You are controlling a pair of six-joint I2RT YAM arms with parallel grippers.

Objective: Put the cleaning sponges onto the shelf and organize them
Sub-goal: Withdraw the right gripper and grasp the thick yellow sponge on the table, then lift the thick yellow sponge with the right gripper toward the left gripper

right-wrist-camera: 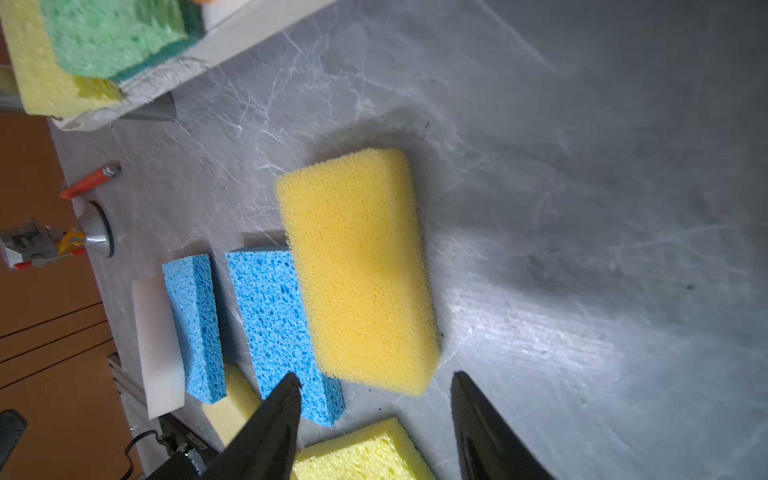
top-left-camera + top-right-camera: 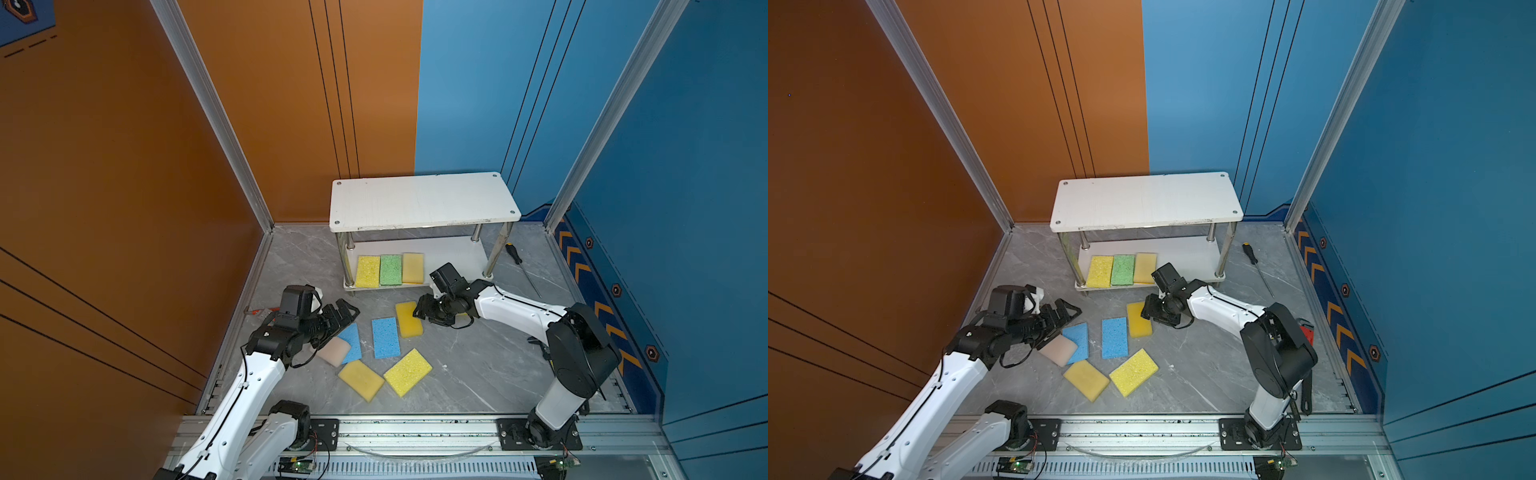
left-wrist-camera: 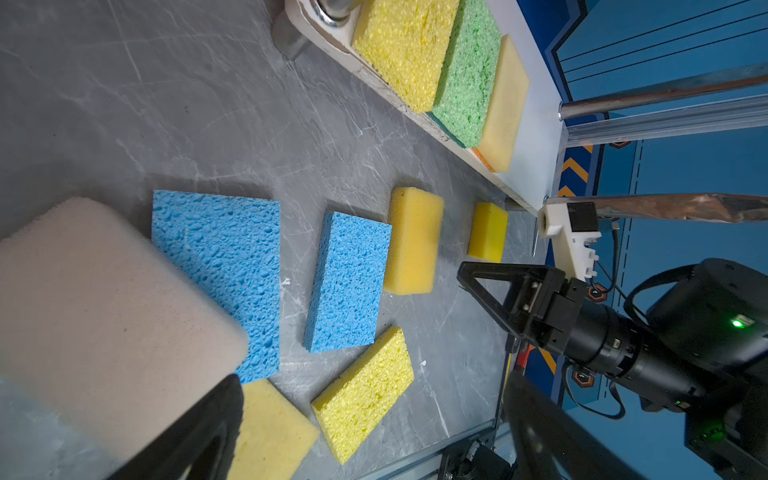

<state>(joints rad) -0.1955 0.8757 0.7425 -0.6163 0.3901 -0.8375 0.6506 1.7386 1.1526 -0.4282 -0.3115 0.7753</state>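
The left gripper (image 2: 347, 311) was seen spread wide and empty beside the partly covered whitish-pink sponge (image 2: 333, 351), the right gripper (image 1: 374, 376) parted and unloaded at a yellow sponge (image 1: 357, 270), three sponges (image 2: 390, 270) were ranged on the shelf's (image 2: 424, 199) half-hidden lower board (image 2: 455, 253), and a small yellow sponge (image 3: 488, 232) was shown plainly only from the left wrist.

Yellow, green, tan sponges (image 2: 390, 269) abreast on shelf (image 2: 424, 199) lower board; other sponges (image 2: 385, 337) scattered before it.
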